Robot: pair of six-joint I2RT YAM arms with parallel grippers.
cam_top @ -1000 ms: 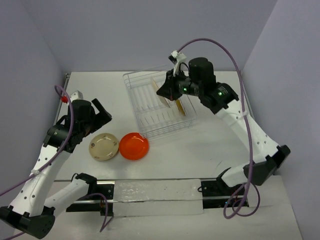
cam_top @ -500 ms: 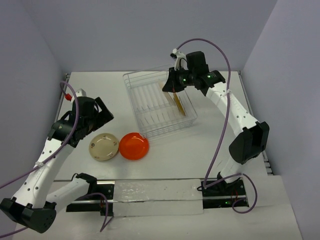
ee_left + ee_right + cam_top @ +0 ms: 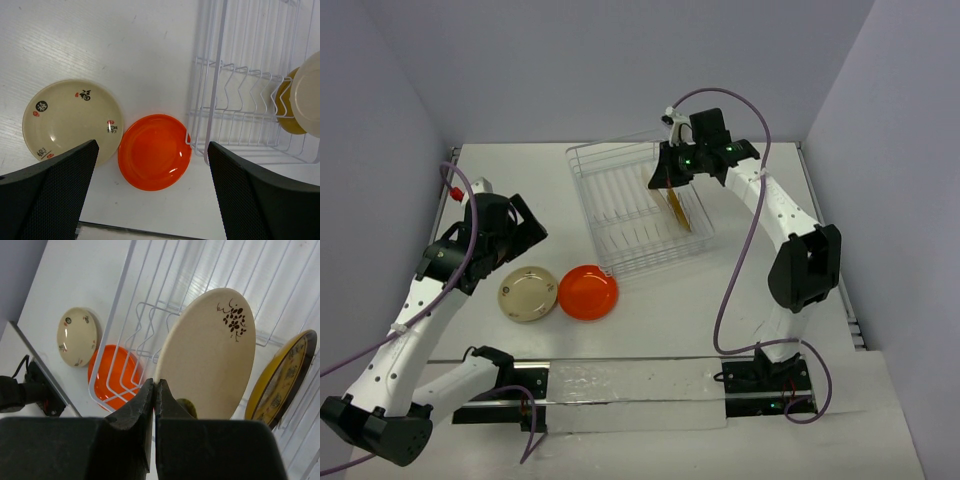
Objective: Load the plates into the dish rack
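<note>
Left gripper (image 3: pixel 526 222): hanging spread wide and empty — sitting far nearer than the right gripper (image 3: pixel 155 385) to the plain orange-red round plate (image 3: pixel 155 152), lying flat just off the near left corner of the white wire dish rack (image 3: pixel 216 90). Right gripper: pressing shut against the rim of a cream sprig-marked round plate (image 3: pixel 205 355) inside the rack — pinching or not, unclear.

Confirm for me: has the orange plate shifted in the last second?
No. The orange plate lies where it did, just off the near left corner of the dish rack.
</note>
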